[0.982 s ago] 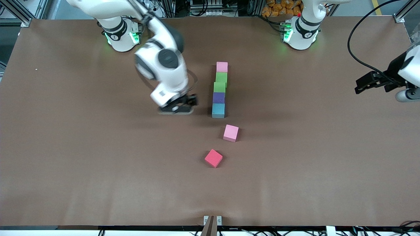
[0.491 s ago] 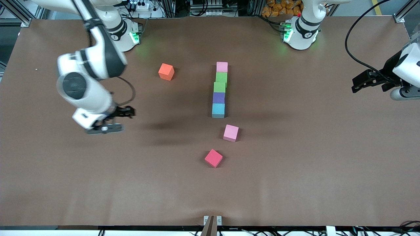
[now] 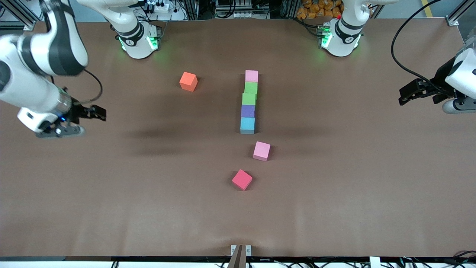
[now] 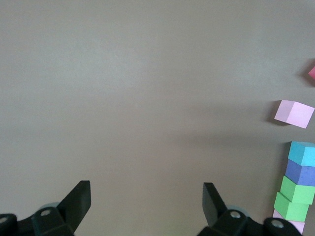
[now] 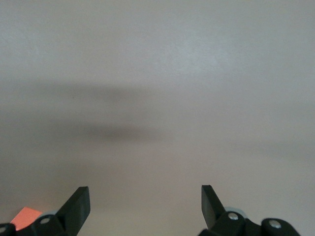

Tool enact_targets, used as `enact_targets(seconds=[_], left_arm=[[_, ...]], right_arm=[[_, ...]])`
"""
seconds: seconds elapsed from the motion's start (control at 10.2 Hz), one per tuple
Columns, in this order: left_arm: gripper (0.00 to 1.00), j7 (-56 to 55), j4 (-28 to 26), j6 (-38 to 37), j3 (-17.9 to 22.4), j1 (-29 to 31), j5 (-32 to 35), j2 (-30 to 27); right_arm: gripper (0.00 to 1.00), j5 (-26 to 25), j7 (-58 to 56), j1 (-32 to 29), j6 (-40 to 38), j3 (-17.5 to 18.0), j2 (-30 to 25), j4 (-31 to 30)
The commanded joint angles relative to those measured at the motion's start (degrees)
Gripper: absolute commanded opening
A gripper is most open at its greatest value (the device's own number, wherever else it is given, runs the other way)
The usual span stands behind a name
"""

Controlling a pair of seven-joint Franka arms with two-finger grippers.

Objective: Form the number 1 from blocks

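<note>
Fingers on both arms stand spread wide with nothing between them. From the front view, the right gripper [image 3: 91,112] hangs over bare table at the right arm's end, and the left gripper [image 3: 411,92] waits over the left arm's end. Five blocks form a touching column mid-table: pink block [image 3: 251,76] farthest from the front camera, then green block [image 3: 251,88], second green block [image 3: 248,99], purple block [image 3: 248,111] and light blue block [image 3: 247,124] nearest. A loose pink block [image 3: 261,150] lies near the column's near end, the red block [image 3: 242,179] nearer still, turned askew, and the orange block [image 3: 188,81] sits well apart toward the right arm's end. In the left wrist view, the column and loose pink block [image 4: 294,113] show past empty, parted fingertips [image 4: 78,195]. In the right wrist view, an orange corner [image 5: 25,216] peeks beside one fingertip [image 5: 78,201]. These cubes look light, soft and a little grippy, so I'd pinch across two flat opposite faces. No containers anywhere.
</note>
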Motion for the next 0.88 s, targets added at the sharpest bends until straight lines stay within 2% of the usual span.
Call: enact_targets(seconds=[0.0,0.2,0.39,0.59,0.79], left_arm=[[1.00,-0.05,-0.84,0.41,-0.13,-0.21,1.48,-1.11],[1.00,-0.32,-0.58,0.41,-0.04,-0.21,1.48,-1.02],[1.00,-0.32,-0.49,0.41,0.14,-0.21,1.48,-1.11],[1.00,-0.76,-0.05,0.32,0.31,-0.12,1.48,-1.11],[1.00,-0.76,-0.05,0.14,0.40,-0.12,1.48,-1.20]], right_arm=[[1.00,1.46,-1.27,0.67,-6.39,-1.62,-3.82,6.91],[1.00,3.73,-1.36,0.59,-14.29,-1.71,-3.73,15.01],[1.00,3.84,-2.41,1.11,-20.29,-1.62,-3.20,23.10],[1.00,3.92,-2.32,1.82,-20.83,-1.54,-2.42,29.00],[1.00,4.10,-2.32,1.99,-21.71,-1.36,-1.45,30.17]])
